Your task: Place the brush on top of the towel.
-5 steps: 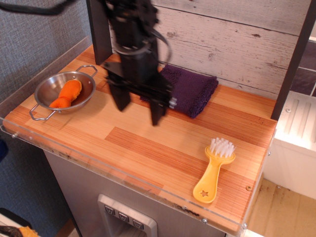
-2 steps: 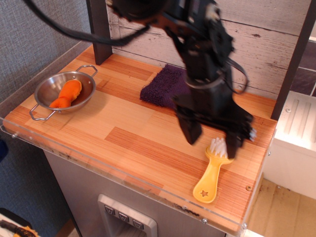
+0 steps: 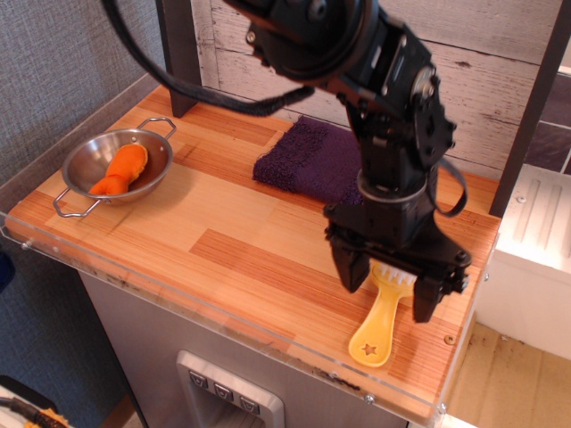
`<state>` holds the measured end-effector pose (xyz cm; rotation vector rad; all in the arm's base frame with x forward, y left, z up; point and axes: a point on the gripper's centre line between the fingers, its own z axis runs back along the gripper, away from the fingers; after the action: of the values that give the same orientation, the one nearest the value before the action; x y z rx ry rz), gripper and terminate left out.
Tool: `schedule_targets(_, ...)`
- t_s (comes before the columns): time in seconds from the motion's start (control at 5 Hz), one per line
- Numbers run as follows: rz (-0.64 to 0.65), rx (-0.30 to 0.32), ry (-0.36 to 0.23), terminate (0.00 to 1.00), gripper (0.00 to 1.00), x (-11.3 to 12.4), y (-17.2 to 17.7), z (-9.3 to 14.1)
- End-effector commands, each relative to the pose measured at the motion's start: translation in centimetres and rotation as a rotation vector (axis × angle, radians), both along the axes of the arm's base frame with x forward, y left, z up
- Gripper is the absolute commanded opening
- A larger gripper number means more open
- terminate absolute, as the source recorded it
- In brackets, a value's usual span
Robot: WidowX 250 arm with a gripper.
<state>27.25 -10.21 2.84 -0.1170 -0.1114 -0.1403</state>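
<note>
The yellow brush lies on the wooden counter near the front right corner, star-holed handle end toward the front, white bristles at its far end. My gripper is open, its two black fingers straddling the bristle end, one on each side. I cannot tell whether they touch the brush. The dark purple towel lies flat at the back centre of the counter, behind and left of the gripper; the arm hides its right part.
A steel bowl holding an orange carrot-like toy sits at the left. A dark post stands at the back left. The counter's clear front edge and right edge are close to the brush.
My gripper has swung from over the towel's left side to the right front and come down over the brush's bristle end. The brush and towel have not moved.
</note>
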Motion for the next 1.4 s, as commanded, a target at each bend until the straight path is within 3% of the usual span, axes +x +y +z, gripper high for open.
schedule_targets(0.0, 0.000, 0.062, 0.021, 0.00, 1.00, -0.5, 0.6, -1.0)
schedule_targets(0.2, -0.012, 0.067, 0.038, 0.00, 1.00, -1.0, 0.4, -1.9)
schedule_targets(0.4, -0.012, 0.066, 0.045, 0.00, 0.00, -1.3, 0.4, -2.4)
schedule_targets(0.8, -0.031, 0.035, 0.015, 0.00, 0.00, -1.0, 1.1, -0.2)
schedule_targets(1.0, -0.016, -0.013, -0.039, 0.00, 0.00, 0.2, 2.5, 3.0)
schedule_targets(1.2, 0.033, -0.001, -0.095, 0.00, 0.00, 2.1, 4.8, 6.0)
